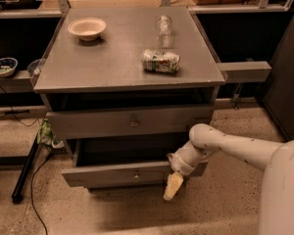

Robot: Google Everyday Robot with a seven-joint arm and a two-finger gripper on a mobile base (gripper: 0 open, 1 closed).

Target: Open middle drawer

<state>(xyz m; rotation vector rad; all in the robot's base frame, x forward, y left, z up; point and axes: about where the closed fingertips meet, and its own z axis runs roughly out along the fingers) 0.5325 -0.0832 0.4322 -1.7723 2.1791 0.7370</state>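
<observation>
Middle drawer [112, 175]: second front down on the grey cabinet [127, 88], pulled partway out, front set well forward of the drawer above, dark interior exposed behind it, small round knob [135, 175] at centre of the plain flat front. Upper drawer [88, 125]: front slightly forward of the cabinet face, dark gap above it, own knob [134, 122] at centre. Gripper [172, 186]: at the right end of the middle drawer front, touching it or just in front of it (contact not discernible), pointing down toward the speckled floor [220, 209], cream-coloured end below the lower edge of the front. State of the jaws: cannot tell. White arm [235, 148]: reaching in from the lower right, bent at a rounded joint just beside the right corner of the drawer, joined to the white robot body [281, 190] at the lower right of the view. On the cabinet top: pale bowl [87, 28] upright at rear left; clear bottle [163, 26] at rear right; crushed can [160, 61] on its side in front of the bottle, apart from it. Left of the cabinet: low shelf [19, 81] carrying a small patterned bowl [4, 66]; black bar [25, 173] lying angled on the floor, thin cable [34, 199] beside it. Right of the cabinet: grey ledge [245, 71] just beside the top's right edge, dark recess above and below it.
</observation>
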